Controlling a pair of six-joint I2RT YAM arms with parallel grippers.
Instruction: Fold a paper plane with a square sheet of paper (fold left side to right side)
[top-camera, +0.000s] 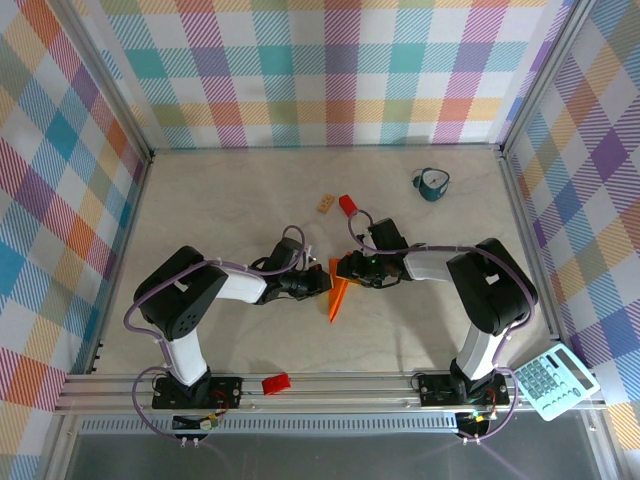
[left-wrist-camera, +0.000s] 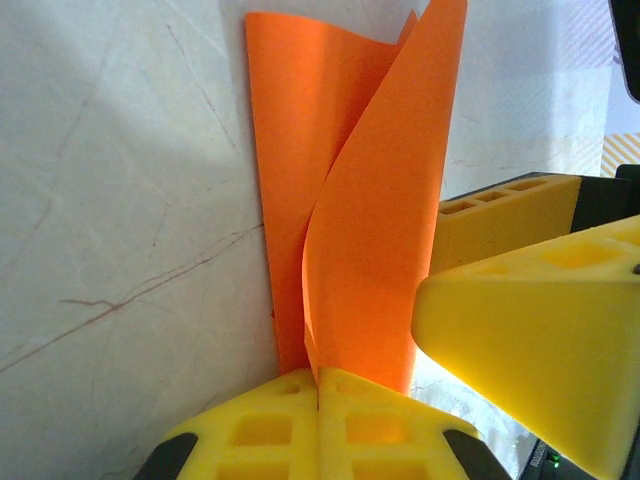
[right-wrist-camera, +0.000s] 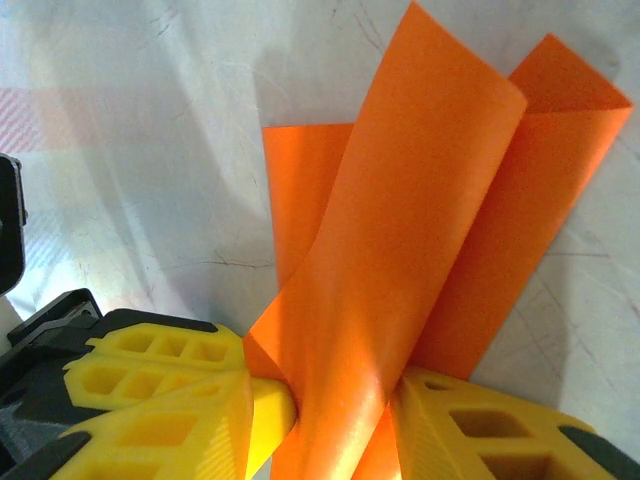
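yellow fingers (left-wrist-camera: 260, 430) of my left end effector (left-wrist-camera: 318, 385): bottom edge of the left wrist view, pressed together with only a seam between them, pinched on the near end of the sheet of paper (left-wrist-camera: 350, 200).

sheet of paper: bright orange, plain, folded into long narrow layers. in the left wrist view it rises from that pinch toward the top of the frame, one layer flat on the bench (left-wrist-camera: 120, 200), another lifted and curling over it. in the top view it sits just below the centre of the frame, a slim wedge with its point toward the lower left, between my two end effectors.

right end effector (right-wrist-camera: 340, 410): bottom of the right wrist view. its yellow fingers (right-wrist-camera: 480, 430) stand a little apart, a curled flap of the paper filling the gap and touching both inner faces; gripped, not flattened. more orange layers fan out behind it toward the upper right of the frame. in the left wrist view these fingers show at the right edge, just beside the paper.

left arm (top-camera: 190, 300), right arm (top-camera: 490, 290): top view, bent inward from the bottom corners, wrists meeting at the paper.

red block (top-camera: 347, 205), tan block (top-camera: 326, 204): side by side above the paper, apart from it.

teal alarm clock: upper right of the bench.

second red block (top-camera: 275, 383): on the metal rail (top-camera: 340, 385) at the bottom, between the arm bases.

calculator (top-camera: 553, 382): lower right corner, at the rail's right end.

plaid walls (top-camera: 330, 70): left, top and right of the frame.
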